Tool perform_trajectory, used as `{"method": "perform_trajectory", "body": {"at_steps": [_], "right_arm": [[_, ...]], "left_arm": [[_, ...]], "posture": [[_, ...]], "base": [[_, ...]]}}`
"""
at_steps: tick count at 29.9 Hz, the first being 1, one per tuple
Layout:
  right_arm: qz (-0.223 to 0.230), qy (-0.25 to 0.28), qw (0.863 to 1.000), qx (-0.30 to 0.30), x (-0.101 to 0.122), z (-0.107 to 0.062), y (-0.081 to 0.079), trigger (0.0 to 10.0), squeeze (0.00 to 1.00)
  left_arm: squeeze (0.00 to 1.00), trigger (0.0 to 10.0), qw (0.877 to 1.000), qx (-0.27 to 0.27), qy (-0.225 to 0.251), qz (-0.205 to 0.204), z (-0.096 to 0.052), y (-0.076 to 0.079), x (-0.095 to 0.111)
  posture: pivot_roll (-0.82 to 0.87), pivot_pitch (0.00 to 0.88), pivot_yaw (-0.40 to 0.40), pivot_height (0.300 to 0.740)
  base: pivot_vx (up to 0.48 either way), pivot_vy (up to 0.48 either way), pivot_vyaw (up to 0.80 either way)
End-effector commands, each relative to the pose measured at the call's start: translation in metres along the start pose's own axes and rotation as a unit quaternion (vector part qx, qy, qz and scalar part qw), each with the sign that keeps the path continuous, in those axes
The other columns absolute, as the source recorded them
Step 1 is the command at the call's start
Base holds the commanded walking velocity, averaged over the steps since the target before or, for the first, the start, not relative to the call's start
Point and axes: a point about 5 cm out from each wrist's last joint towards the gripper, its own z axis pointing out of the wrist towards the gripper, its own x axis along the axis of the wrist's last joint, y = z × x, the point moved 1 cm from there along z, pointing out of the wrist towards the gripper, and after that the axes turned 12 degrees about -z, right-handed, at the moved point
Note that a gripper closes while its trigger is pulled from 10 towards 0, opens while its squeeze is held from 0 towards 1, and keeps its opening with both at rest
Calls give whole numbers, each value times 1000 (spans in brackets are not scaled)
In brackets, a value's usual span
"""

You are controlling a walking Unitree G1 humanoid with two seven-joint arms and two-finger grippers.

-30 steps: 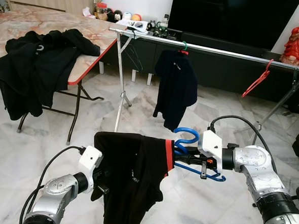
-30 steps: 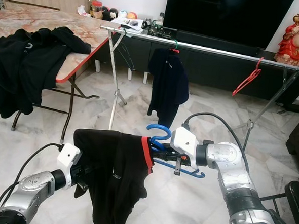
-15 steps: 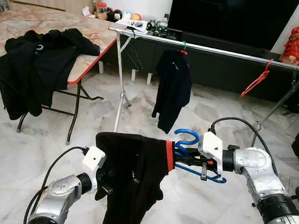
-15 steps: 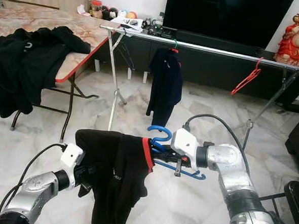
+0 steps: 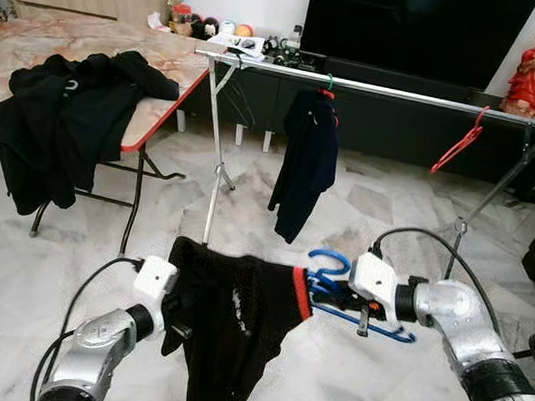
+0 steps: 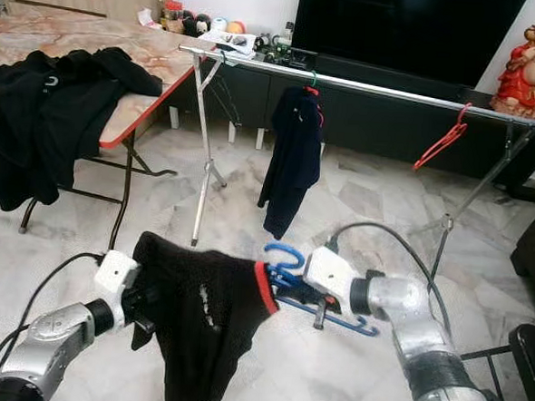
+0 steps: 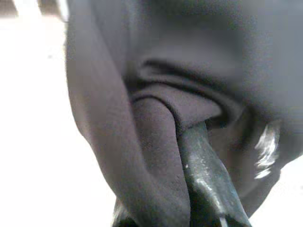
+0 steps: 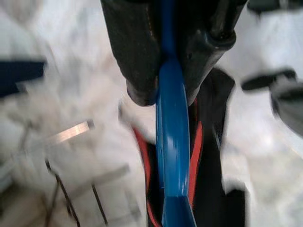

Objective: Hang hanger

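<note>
Over marble floor point(image 5: 54, 269), right tool point(image 5: 327, 290) clamps blue hanger point(image 5: 336, 264) (black garment point(image 5: 233, 317) draped); left tool point(image 5: 176, 327) pinches cloth.

1. Home living rm: big dark TV point(image 5: 414, 32) on a low black TV unit point(image 5: 381, 126) w/ knick-knacks.
2. Red figurine point(image 5: 534, 71) at the unit's right end.
3. Polished marble floor point(image 5: 82, 262).
4. Metal clothes rail point(image 5: 392, 90) w/ a dark shirt point(image 5: 308, 158) hung on it.
5. Folding counter point(image 5: 167, 67) w/ black clothes point(image 5: 64, 115) heaped on it.

Head eyes look forward-down, share clothes rail point(image 5: 410, 93); wrist views close-up.
</note>
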Motion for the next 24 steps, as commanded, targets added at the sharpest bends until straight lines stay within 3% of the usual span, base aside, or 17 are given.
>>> {"method": "perform_trajectory", "body": {"at_steps": [1, 2, 5, 6, 8, 10, 12, 14, 15, 16, 19, 21, 22, 23, 24], "right_arm": [[0, -39, 999, -9, -13, -5, -4, 0, 0], [15, -73, 997, -13, -27, -6, -12, 0, 0], [24, -89, 996, -17, -33, -6, -16, 0, 0], [39, -128, 990, -31, -47, -5, -25, 0, 0], [45, -144, 988, -35, -53, -5, -29, 0, 0], [74, -174, 981, -50, -66, -1, -44, 0, 0], [93, -190, 975, -62, -72, 4, -54, 0, 0], [181, -201, 955, -124, -83, 15, -74, 0, 0], [197, -203, 949, -140, -85, 18, -79, 0, 0], [217, -210, 938, -173, -88, 21, -86, 0, 0], [329, -218, 883, -253, -97, 24, -104, 0, 0], [391, -230, 833, -317, -106, 21, -119, 0, 0], [391, -230, 833, -317, -106, 21, -119, 0, 0], [443, -276, 756, -396, -121, 8, -142, 0, 0], [463, -287, 730, -413, -125, 4, -151, 4824, 0]], "left_arm": [[0, 0, 999, 33, 20, 6, -6, -11, 7], [0, 0, 998, 55, 31, 7, -12, -19, 10], [0, 0, 997, 72, 38, 7, -16, -25, 12], [0, 0, 990, 131, 54, 7, -24, -41, 17], [0, 0, 986, 155, 60, 5, -28, -47, 18], [0, 0, 966, 243, 85, -6, -41, -67, 24], [0, 0, 955, 280, 101, -14, -47, -74, 26], [0, 471, 935, 332, 123, -19, -54, -76, 27], [0, 1686, 935, 330, 128, -23, -54, -73, 27], [0, 10000, 939, 317, 132, -25, -52, -65, 25], [0, 10000, 949, 279, 142, -19, -45, -43, 22], [0, 10000, 953, 259, 157, -24, -42, -29, 23], [0, 10000, 953, 259, 157, -24, -42, -29, 23], [0, 10000, 955, 241, 173, -21, -38, -15, 27], [0, 10000, 956, 232, 179, -17, -37, -9, 29]], "posture": [[104, 62, -86, 740], [105, 61, -85, 740], [108, 64, -82, 740], [108, 64, -82, 740], [108, 65, -79, 740], [107, 65, -78, 740], [105, 66, -76, 740], [108, 68, -70, 740], [108, 68, -69, 740], [107, 67, -67, 740], [111, 64, -60, 740], [119, 61, -53, 740], [119, 61, -53, 740], [135, 59, -53, 740], [143, 57, -54, 740]], "base": [[0, 0, 0], [0, 0, 0], [0, 0, 0], [0, 0, 0], [0, 0, 0], [0, 0, 0], [0, 0, 0], [0, 0, 0], [0, 0, 0], [0, 0, 0], [0, 0, 0], [0, 0, 0], [0, 0, 0], [0, 0, 0], [0, 0, 0]]}}
